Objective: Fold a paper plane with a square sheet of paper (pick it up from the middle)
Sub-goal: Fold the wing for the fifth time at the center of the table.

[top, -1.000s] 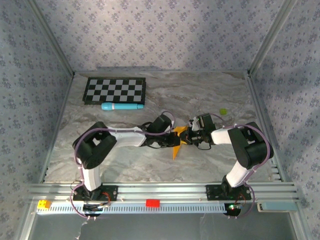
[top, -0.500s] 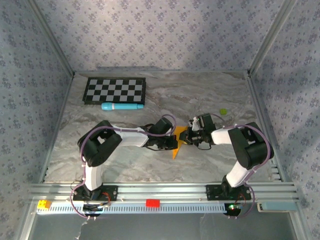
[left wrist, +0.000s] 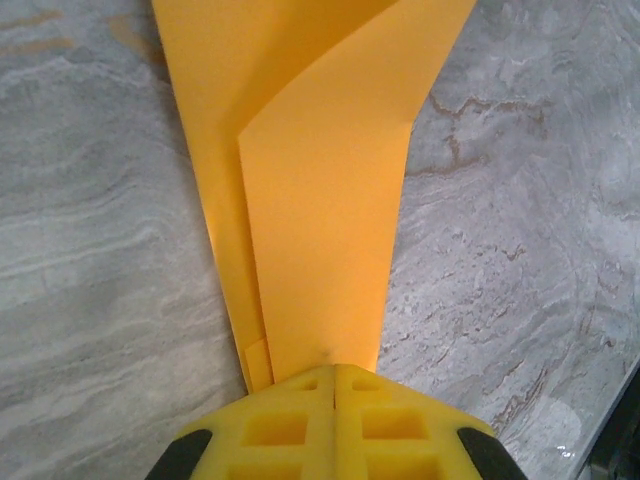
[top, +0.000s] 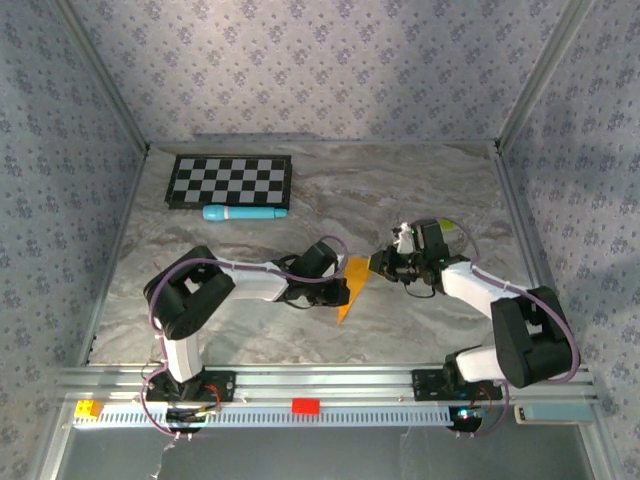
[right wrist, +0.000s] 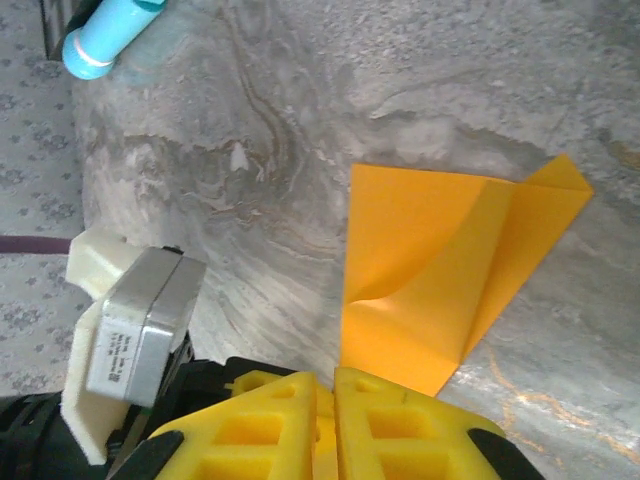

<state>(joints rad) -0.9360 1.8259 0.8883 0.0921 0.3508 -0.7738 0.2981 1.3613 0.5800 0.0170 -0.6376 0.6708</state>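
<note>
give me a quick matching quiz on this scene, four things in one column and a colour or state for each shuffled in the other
Things:
1. checkerboard
2. cylinder
3. folded paper
4. left gripper

Colour or state:
a. light blue
b. shut, pinching the paper's narrow end
c. black and white
d. orange

Pairs: 1-c, 2-a, 3-d, 4-b
</note>
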